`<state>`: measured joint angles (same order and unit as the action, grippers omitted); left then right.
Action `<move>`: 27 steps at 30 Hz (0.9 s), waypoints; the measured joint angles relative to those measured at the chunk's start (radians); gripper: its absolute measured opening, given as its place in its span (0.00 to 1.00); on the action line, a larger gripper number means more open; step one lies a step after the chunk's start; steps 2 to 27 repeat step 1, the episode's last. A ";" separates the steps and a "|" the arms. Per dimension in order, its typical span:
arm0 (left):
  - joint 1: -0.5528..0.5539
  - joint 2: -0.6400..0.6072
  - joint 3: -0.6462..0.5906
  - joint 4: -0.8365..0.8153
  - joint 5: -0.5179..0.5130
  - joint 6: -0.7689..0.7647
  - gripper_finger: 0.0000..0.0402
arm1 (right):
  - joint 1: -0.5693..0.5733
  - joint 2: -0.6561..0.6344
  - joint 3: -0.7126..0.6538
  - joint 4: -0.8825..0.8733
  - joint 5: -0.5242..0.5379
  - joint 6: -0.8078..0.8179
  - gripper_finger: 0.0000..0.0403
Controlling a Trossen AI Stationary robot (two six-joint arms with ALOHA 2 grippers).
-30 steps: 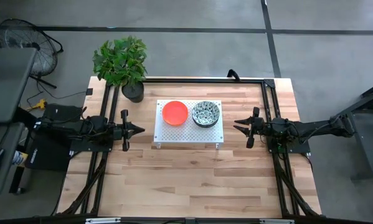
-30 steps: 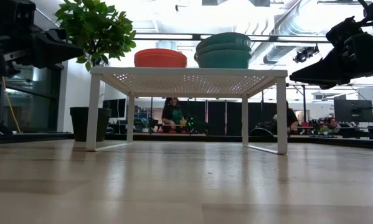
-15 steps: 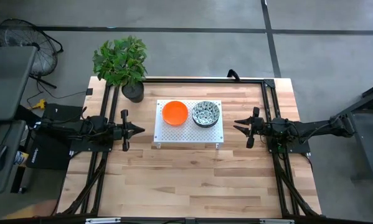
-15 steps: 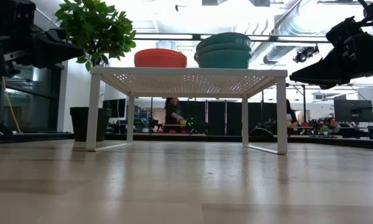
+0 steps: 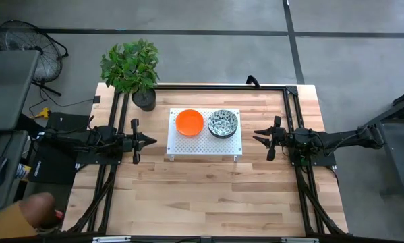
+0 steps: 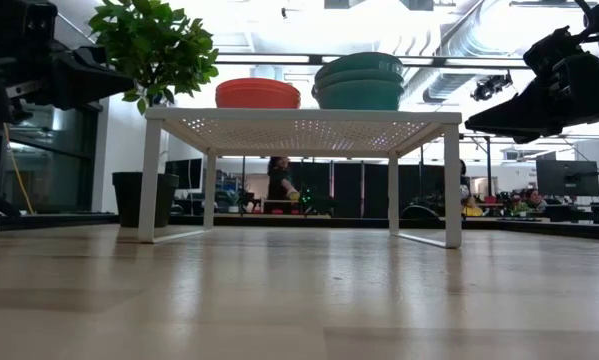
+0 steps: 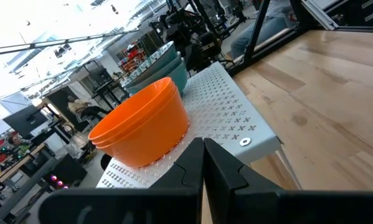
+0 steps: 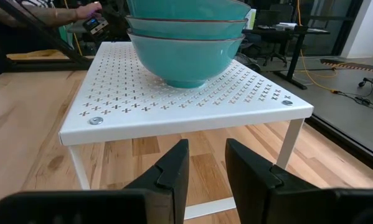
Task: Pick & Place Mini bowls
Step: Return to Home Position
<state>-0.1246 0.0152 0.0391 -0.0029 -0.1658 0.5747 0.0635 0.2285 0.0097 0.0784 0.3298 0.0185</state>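
A stack of plain orange mini bowls [image 5: 189,122] and a stack of speckled mini bowls [image 5: 223,123], teal on the outside [image 8: 186,46], stand side by side on a white perforated rack [image 5: 203,147] at the table's middle. Each stack rests by its lowest bowl's foot on the rack top. My left gripper [image 5: 152,141] hovers left of the rack, shut and holding nothing; in the left wrist view its tips [image 7: 203,146] point at the orange stack [image 7: 142,127]. My right gripper [image 5: 255,133] hovers right of the rack, open, with its tips [image 8: 206,152] facing the teal-sided stack.
A potted plant in a black pot [image 5: 143,100] stands at the table's far left corner. A black frame [image 5: 291,91] runs along the table's edges. Bare wood lies on the near side of the rack. A person's orange sleeve [image 5: 13,219] shows beyond the near left corner.
Both arms and both bowl stacks have kept still. A person in an orange sleeve has come into the high view beyond the table's near left corner.
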 joint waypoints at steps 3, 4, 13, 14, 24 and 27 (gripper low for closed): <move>0.000 0.000 0.000 0.000 0.000 0.000 0.00 | 0.000 0.000 0.000 0.000 0.000 0.000 0.23; 0.000 0.000 0.000 0.000 0.000 0.000 0.00 | 0.000 0.000 0.000 0.000 0.000 0.000 0.23; 0.000 0.000 0.000 0.000 0.000 0.000 0.00 | 0.000 0.000 0.000 0.000 0.000 0.000 0.23; 0.000 0.000 0.000 0.000 0.000 0.000 0.00 | 0.000 0.000 0.000 0.000 0.000 0.000 0.23; 0.000 0.000 0.000 0.000 0.000 0.000 0.00 | 0.000 0.000 0.000 0.000 0.000 0.000 0.23; 0.000 0.000 0.000 0.000 0.000 0.000 0.00 | 0.000 0.000 0.000 0.000 0.000 0.000 0.23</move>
